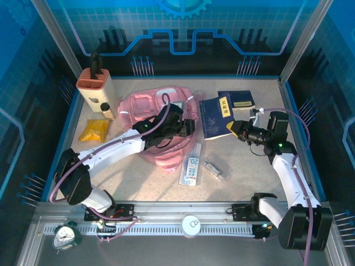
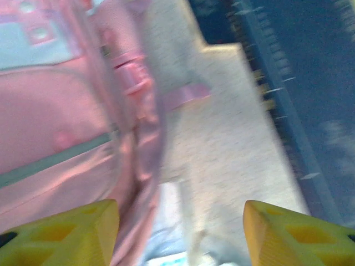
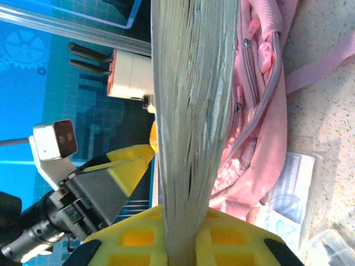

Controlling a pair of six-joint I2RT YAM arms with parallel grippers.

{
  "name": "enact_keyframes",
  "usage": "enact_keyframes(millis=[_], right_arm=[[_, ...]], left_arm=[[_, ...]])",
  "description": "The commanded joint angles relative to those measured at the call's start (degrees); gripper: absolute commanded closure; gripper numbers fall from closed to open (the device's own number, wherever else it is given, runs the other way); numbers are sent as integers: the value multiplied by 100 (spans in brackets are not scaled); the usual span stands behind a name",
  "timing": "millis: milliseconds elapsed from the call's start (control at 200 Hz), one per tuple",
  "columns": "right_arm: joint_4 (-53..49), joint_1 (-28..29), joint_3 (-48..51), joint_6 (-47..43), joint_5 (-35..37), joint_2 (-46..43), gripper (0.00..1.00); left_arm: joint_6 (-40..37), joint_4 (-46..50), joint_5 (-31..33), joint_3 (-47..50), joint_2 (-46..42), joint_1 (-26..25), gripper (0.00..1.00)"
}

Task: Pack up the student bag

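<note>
Student bag (image 1: 138,105) mid-table, bare tabletop (image 1: 144,177) along its near edge

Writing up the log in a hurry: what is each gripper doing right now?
Left gripper: open, jaws empty, beside the student bag.
Right gripper: shut on the book.

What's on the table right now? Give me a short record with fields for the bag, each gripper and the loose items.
student bag: pink, lying centre-left, the left arm reaching over it
left gripper: open, empty, beside the bag's edge
right gripper: shut on the blue book, page edges between its fingers
second book: dark blue, behind the held one
loose items: pack marked 20, small clear case, yellow packet
back-left corner: knife block
</note>
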State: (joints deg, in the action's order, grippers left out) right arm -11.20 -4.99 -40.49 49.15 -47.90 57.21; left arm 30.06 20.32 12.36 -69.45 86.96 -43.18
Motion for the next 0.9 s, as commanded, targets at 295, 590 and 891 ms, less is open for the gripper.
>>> enact_keyframes(millis=[295,590,891], right_arm=[[-735,-113,-214,-676,155,-158,90],[-708,-185,-95,-676,162,-140,90],[-716,-317,-43,-739,83,-114,90]], left_arm=[[-2063,1697,1030,-486,707,46,33],[-2090,1272,-62,-590,1143,15,45],[-1996,1181,-336,-562,1545,19,59]])
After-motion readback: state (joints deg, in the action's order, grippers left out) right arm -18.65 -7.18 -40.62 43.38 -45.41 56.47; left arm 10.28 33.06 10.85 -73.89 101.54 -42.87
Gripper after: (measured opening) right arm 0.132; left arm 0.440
